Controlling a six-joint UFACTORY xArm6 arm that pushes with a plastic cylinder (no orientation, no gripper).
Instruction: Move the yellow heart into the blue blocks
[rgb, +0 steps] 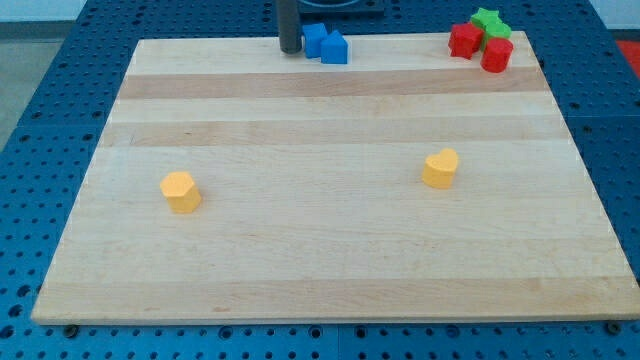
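The yellow heart (441, 168) lies on the wooden board (330, 250) right of the middle. Two blue blocks (325, 44) sit touching each other at the view's top edge of the board, a little left of centre. My tip (290, 49) is at the lower end of the dark rod, right beside the blue blocks on their left, touching or nearly touching them. The tip is far from the yellow heart, up and to its left.
A second yellow block, roughly hexagonal (181, 191), lies at the left of the board. Two red blocks (464, 40) (497, 54) and a green star-like block (490, 22) cluster at the top right corner. Blue pegboard surrounds the board.
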